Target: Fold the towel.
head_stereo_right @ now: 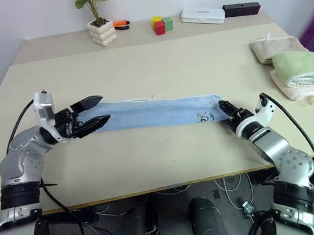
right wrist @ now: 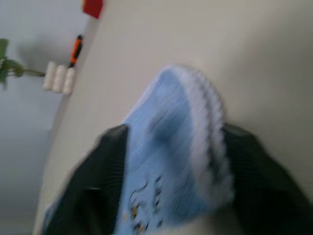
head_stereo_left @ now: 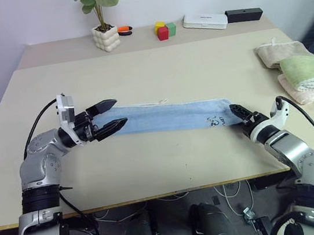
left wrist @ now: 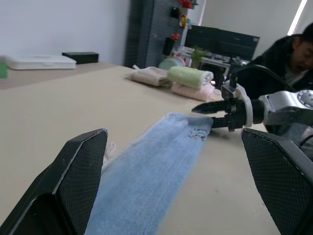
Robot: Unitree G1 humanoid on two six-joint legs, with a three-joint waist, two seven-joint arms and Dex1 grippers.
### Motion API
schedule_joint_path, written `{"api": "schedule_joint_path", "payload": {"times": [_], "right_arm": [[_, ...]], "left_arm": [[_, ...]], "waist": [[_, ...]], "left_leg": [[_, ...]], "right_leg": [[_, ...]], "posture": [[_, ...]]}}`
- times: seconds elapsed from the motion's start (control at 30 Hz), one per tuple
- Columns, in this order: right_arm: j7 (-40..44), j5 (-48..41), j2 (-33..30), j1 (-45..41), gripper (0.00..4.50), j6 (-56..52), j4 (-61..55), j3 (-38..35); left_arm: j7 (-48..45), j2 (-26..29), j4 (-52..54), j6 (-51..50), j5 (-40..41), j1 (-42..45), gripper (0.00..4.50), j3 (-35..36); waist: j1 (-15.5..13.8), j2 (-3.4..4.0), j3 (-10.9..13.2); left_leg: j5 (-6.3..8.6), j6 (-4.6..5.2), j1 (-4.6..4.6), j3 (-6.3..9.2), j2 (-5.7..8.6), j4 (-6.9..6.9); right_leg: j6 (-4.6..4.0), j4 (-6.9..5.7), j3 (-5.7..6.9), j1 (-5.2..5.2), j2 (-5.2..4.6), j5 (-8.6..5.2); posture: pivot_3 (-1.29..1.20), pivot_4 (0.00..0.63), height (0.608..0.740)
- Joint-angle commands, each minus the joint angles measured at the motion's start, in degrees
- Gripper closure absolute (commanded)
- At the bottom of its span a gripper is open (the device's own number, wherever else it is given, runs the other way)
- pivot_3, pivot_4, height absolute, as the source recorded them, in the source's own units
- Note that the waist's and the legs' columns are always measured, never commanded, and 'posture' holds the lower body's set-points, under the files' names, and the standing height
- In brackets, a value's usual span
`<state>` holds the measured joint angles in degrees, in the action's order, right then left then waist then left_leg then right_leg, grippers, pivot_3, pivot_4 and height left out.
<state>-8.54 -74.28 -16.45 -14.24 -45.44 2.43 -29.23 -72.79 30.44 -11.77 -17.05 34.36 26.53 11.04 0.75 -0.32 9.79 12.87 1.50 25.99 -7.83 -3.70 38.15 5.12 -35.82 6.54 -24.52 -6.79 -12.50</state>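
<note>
The light blue towel [head_stereo_left: 163, 118] lies on the table [head_stereo_left: 139, 73] as a long narrow strip running left to right, with a small dark embroidered mark [head_stereo_left: 215, 122] near its right end. My left gripper [head_stereo_left: 114, 113] is open at the strip's left end, one finger on either side of it and a little above the cloth. My right gripper [head_stereo_left: 236, 110] is at the right end. In the right wrist view that end of the towel [right wrist: 171, 147] sits bunched between the two fingers, which are still closing on it.
Folded cream and green towels [head_stereo_left: 308, 70] are stacked at the table's right edge. Along the back stand a potted plant [head_stereo_left: 106, 37], an orange pen [head_stereo_left: 124, 30], coloured blocks [head_stereo_left: 163, 30], a white box [head_stereo_left: 205, 20] and a black box [head_stereo_left: 244, 14]. A person [left wrist: 288, 49] sits beyond the table.
</note>
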Motion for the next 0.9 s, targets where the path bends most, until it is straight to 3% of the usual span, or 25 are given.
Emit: {"api": "schedule_joint_path", "payload": {"times": [0.03,0.07,0.27,0.5,0.73,0.9], "right_arm": [[0.1,2.7,1.2,-1.3,3.96,0.8,1.9,1.1],[-0.5,2.5,1.2,-1.7,4.46,0.6,1.8,0.7],[-0.2,2.3,-1.3,-3.0,4.46,-1.9,0.7,0.2],[4.2,8.3,-11.8,-6.4,4.46,-3.6,2.7,0.2],[17.1,24.6,-23.5,-6.4,4.46,-1.8,1.3,10.3],[20.9,31.7,-25.0,-9.1,4.46,-1.3,-5.0,16.8]], "left_arm": [[1.0,0.2,3.1,0.7,1.3,-0.7,0.0,1.3],[1.1,0.2,3.0,1.0,1.2,-0.9,0.0,1.5],[1.6,-0.2,1.5,2.4,0.8,-0.6,0.0,1.6],[1.7,-1.0,-0.9,4.7,0.0,1.3,0.0,0.9],[1.5,-1.2,-3.1,6.2,-0.6,2.6,0.0,0.5],[1.7,-1.1,-2.8,6.5,-0.6,1.9,0.0,0.5]], "waist": [[0.1,-0.17,-0.1],[0.2,-0.22,-0.1],[0.0,-0.23,-0.2],[-0.2,-0.05,-0.1],[0.0,-0.02,-0.1],[0.0,-0.02,0.0]], "left_leg": [[0.0,0.0,0.0,0.0,-0.01,0.0],[0.0,0.0,-0.02,0.0,-0.01,0.0],[0.01,-0.01,-0.06,-0.01,-0.06,-0.01],[0.03,0.04,0.06,-0.04,-0.01,-0.03],[0.03,0.04,0.06,-0.07,0.03,-0.08],[0.03,0.04,0.07,-0.08,0.01,-0.08]], "right_leg": [[0.0,0.0,0.0,0.0,0.01,0.0],[0.0,-0.01,0.0,0.01,0.02,0.0],[-0.03,0.02,0.0,0.05,-0.01,-0.01],[-0.02,0.05,-0.01,-0.05,-0.05,-0.01],[0.0,0.07,-0.01,-0.08,-0.02,0.0],[0.0,0.07,-0.01,-0.12,-0.02,-0.01]], "posture": [[0.0,0.15,0.74],[0.0,0.15,0.74],[0.0,0.15,0.74],[0.0,0.15,0.74],[0.0,0.15,0.74],[0.0,0.15,0.74]]}}
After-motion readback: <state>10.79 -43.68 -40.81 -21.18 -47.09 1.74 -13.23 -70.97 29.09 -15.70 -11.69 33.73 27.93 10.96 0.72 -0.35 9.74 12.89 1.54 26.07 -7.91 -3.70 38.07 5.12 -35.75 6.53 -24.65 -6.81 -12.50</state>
